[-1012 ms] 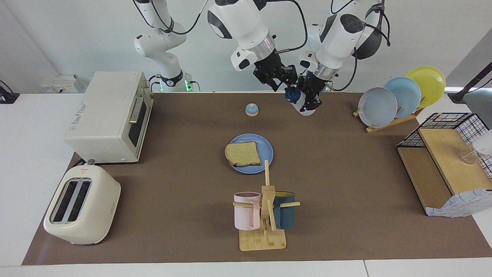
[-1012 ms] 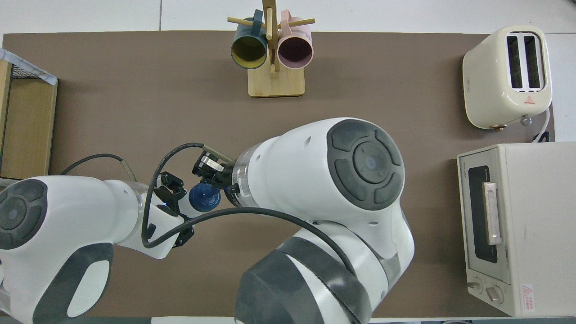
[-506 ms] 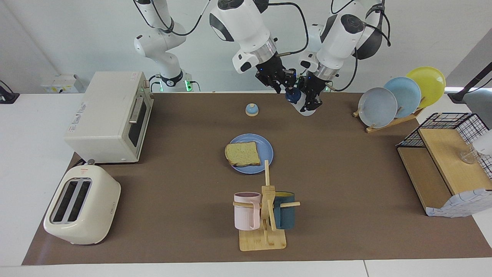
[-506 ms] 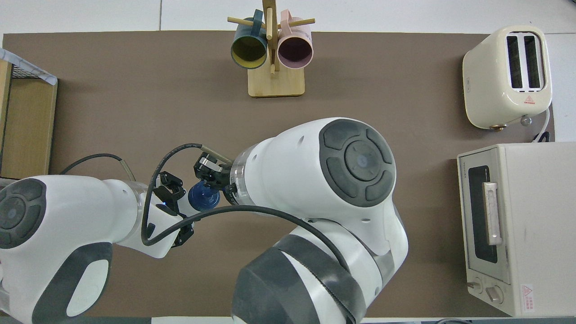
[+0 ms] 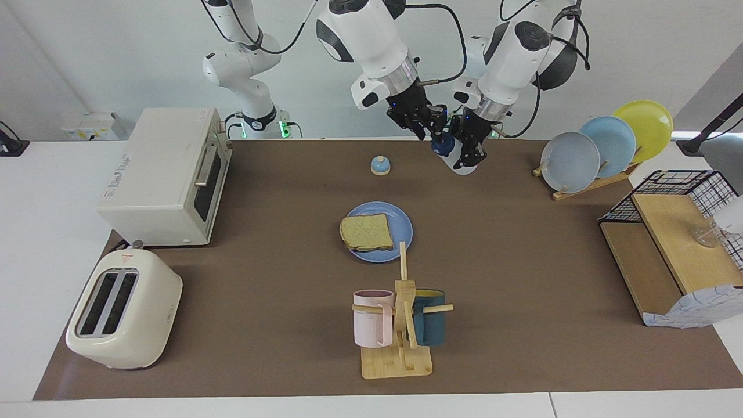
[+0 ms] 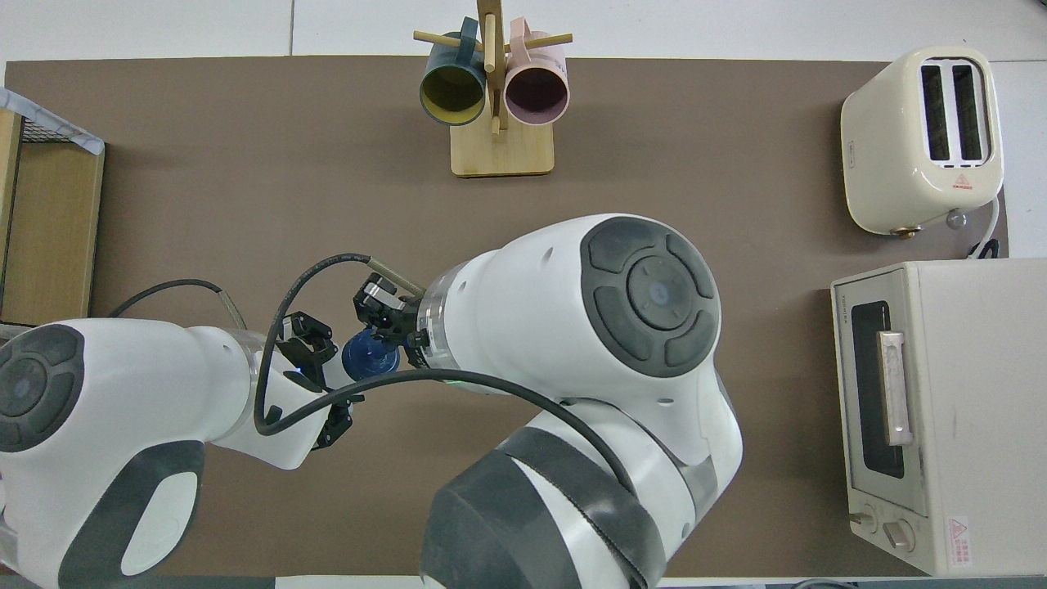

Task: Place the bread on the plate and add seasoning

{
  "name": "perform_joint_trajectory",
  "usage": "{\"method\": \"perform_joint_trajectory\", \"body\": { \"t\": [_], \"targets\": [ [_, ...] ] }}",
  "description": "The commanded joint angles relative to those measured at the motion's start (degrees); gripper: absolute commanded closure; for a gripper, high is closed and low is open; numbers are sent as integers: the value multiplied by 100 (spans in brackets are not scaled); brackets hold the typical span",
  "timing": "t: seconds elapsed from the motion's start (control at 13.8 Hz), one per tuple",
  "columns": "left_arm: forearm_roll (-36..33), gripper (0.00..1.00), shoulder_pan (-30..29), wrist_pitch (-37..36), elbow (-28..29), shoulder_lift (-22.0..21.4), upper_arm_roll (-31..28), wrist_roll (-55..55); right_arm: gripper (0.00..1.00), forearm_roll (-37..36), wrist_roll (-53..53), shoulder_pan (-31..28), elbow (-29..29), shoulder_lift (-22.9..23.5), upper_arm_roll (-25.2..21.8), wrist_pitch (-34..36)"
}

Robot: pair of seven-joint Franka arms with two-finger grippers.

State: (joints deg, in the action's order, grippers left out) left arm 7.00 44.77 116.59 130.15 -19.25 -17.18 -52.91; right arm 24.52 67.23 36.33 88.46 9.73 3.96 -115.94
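Observation:
The bread [image 5: 365, 231] lies flat on the blue plate [image 5: 404, 224] mid-table; in the overhead view my right arm hides both. The seasoning [image 5: 461, 166], a white bottle with a dark blue cap [image 5: 442, 143], hangs tilted above the mat near the robots' edge. My left gripper [image 5: 470, 149] is shut on its white body. My right gripper [image 5: 434, 129] sits right at the cap from the right arm's side. From overhead the cap [image 6: 368, 360] shows between the left gripper [image 6: 317, 384] and the right gripper [image 6: 382, 317].
A small blue-domed bell [image 5: 380, 165] stands between the plate and the robots. A mug rack [image 5: 400, 316] stands farther out than the plate. A toaster oven [image 5: 168, 174] and a toaster [image 5: 122, 316] fill the right arm's end. A plate rack [image 5: 603, 145] and a wire shelf [image 5: 673, 244] fill the left arm's end.
My right gripper has drawn in closer onto the bottle's cap and its arm has shifted slightly. The left gripper keeps the bottle in nearly the same spot.

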Motion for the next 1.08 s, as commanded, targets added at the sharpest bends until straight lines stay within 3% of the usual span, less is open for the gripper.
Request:
{"method": "perform_joint_trajectory", "body": {
  "t": [0.0,0.22,0.51,0.65,1.01],
  "targets": [
    [100,100,32,21,151,-185,-58,-70,57,18,238,-12,-101,38,26,-25],
    [100,100,32,21,142,-185,-58,-70,62,18,318,-12,-101,38,26,-43],
    [100,100,32,21,142,-185,-58,-61,82,1,318,-3,-57,38,26,-113],
    [100,100,32,13,142,-176,-58,-61,100,1,309,-3,-57,38,26,-113],
    [100,100,40,12,142,-176,-58,-61,100,96,326,-47,-84,55,17,-69]
  ]
}}
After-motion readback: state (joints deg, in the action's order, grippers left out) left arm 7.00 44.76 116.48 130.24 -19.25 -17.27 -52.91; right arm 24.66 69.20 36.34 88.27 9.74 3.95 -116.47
